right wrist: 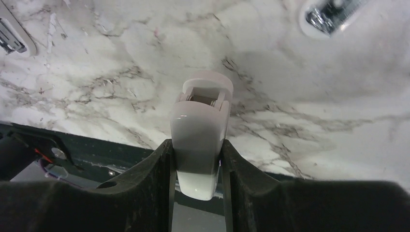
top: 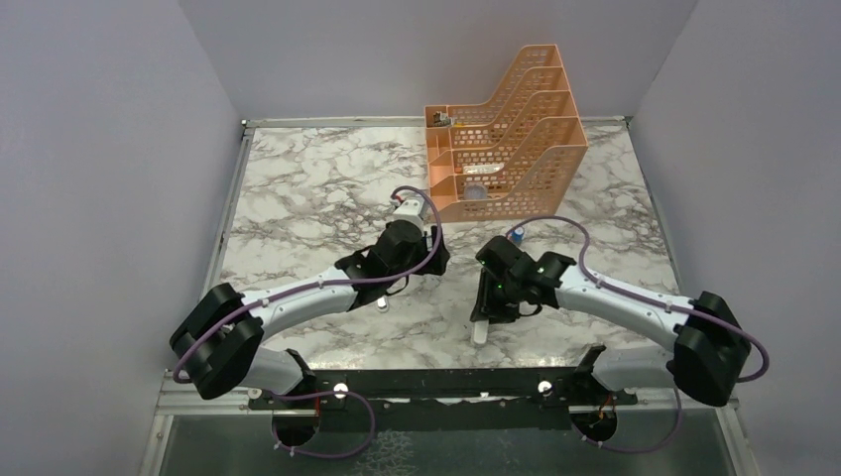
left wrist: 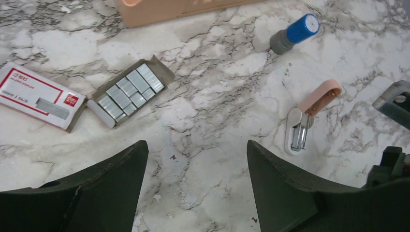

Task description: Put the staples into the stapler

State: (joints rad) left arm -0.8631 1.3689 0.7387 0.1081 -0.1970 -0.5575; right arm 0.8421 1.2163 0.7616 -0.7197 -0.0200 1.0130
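Grey staple strips [left wrist: 130,87] lie in an open grey tray next to a flat red and white box [left wrist: 36,96], left of and beyond my left gripper [left wrist: 198,159]. That gripper is open and empty over bare marble. A pink and white stapler [left wrist: 305,118] lies open on the table to its right, metal channel showing; it also shows in the right wrist view [right wrist: 333,14]. My right gripper [right wrist: 198,159] is shut on a white stapler [right wrist: 199,130], hinge end pointing away, and holds it near the table's front edge [top: 480,330]. In the top view my left arm hides the staples.
An orange desk organizer [top: 506,129] stands at the back; its base edge shows in the left wrist view [left wrist: 169,12]. A small blue cylinder [left wrist: 295,33] lies in front of it [top: 517,235]. A small white object [top: 382,305] lies beside my left arm. The black base rail [right wrist: 72,154] runs along the near edge.
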